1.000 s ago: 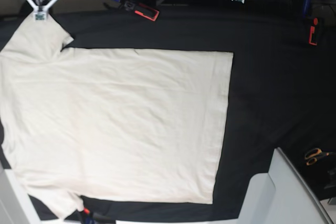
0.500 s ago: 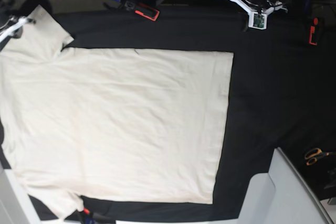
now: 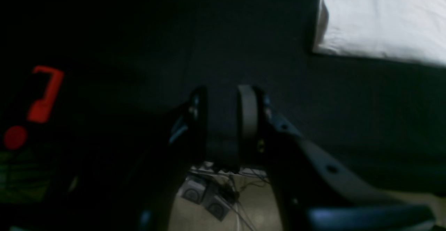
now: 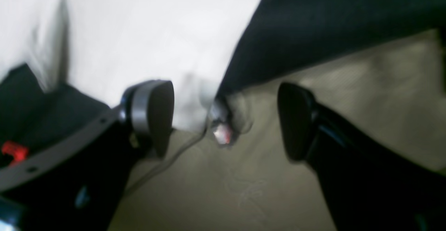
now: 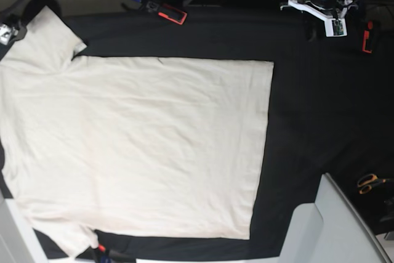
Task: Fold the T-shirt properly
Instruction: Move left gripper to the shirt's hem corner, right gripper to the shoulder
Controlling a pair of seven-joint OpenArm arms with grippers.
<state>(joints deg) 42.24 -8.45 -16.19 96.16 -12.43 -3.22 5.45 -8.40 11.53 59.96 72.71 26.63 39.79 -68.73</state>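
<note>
Spread flat and unfolded across the black surface: plain cream T-shirt, faintly wrinkled, printless, one sleeve reaching the far corner. Left gripper parted by a narrow gap, empty. Right gripper splayed wide at the sleeve's edge, gripping nothing.

We are looking down at the T-shirt lying flat across the black table. Our left gripper is hovering at the far edge, well apart from the cloth, and orange-handled scissors are lying near the right side.
</note>
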